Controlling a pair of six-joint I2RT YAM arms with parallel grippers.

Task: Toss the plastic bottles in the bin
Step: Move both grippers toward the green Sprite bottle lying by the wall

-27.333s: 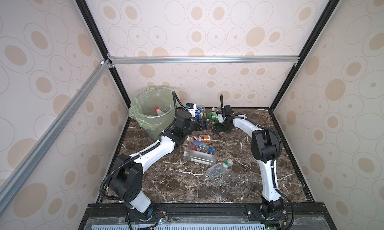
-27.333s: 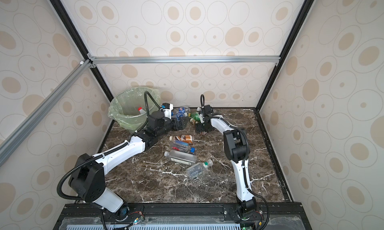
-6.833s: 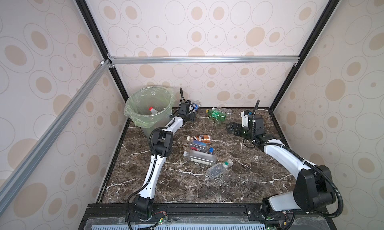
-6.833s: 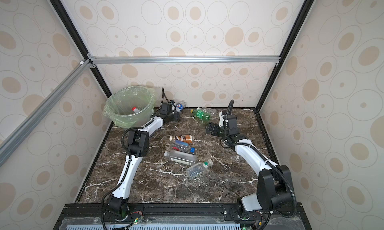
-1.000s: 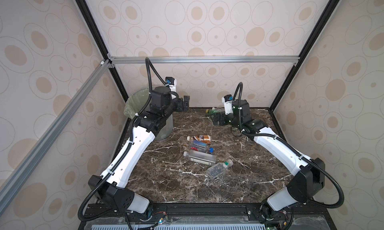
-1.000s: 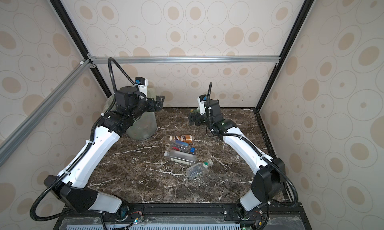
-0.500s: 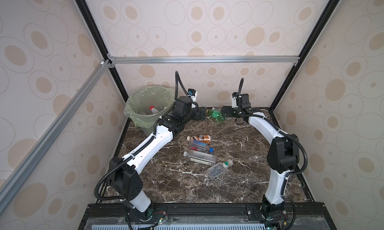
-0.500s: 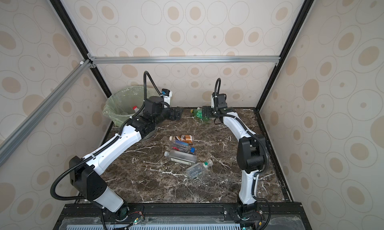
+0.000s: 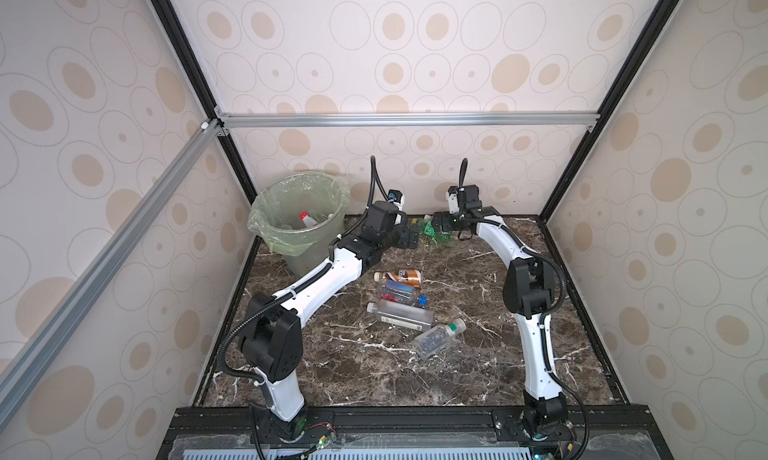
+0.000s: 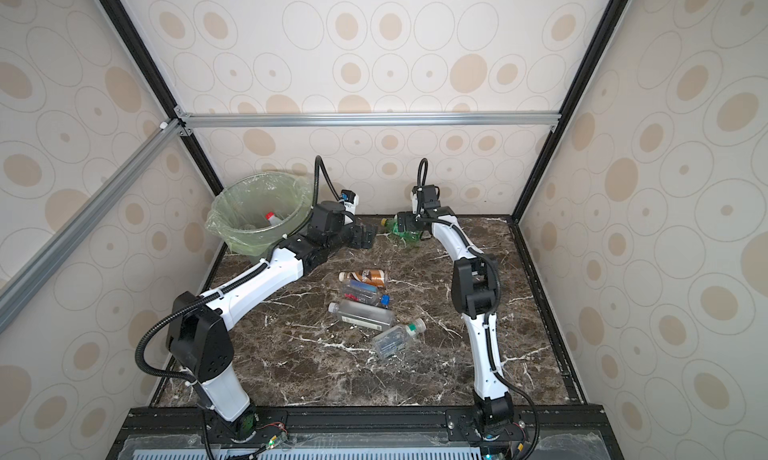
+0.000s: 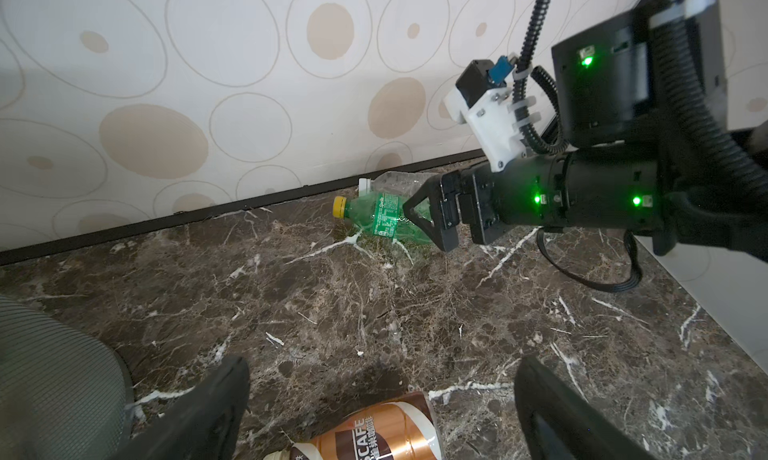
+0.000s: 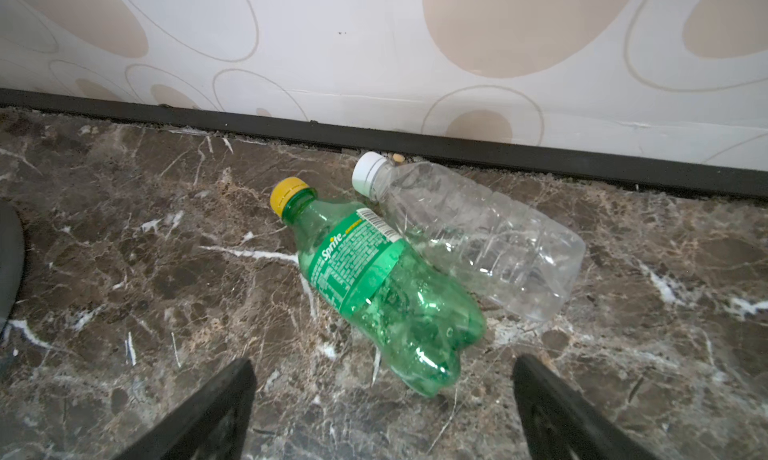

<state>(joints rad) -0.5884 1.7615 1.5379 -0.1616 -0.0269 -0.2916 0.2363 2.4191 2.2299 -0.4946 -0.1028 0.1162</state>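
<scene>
Dropped down from high over the bin (image 9: 299,196) a second ago (the left arm, that is); now hangs in the air just beside it; holds the left fingers (image 11: 208,412) spread as wide as can be, with nothing in them; points them at the green bottle (image 12: 374,279). Swung over to the back wall (image 12: 374,42) on the other side too; keeps the right fingers (image 12: 561,408) wide open and empty, with the green bottle's bottom end still well below the tips; no squeeze yet. Looks like one throw done and the green bottle next to go. Shows a red-capped bottle (image 9: 305,220) down in the bin; leaves a clear bottle (image 12: 478,237) touching the green one by the wall, and a small bunch of bottles (image 9: 399,314) in the middle of the desk (image 9: 457,375); lots left to do. Dark brown marble with white veins; cream with tan ovals on every side of the room; black and silver frame bars (image 9: 407,119).
</scene>
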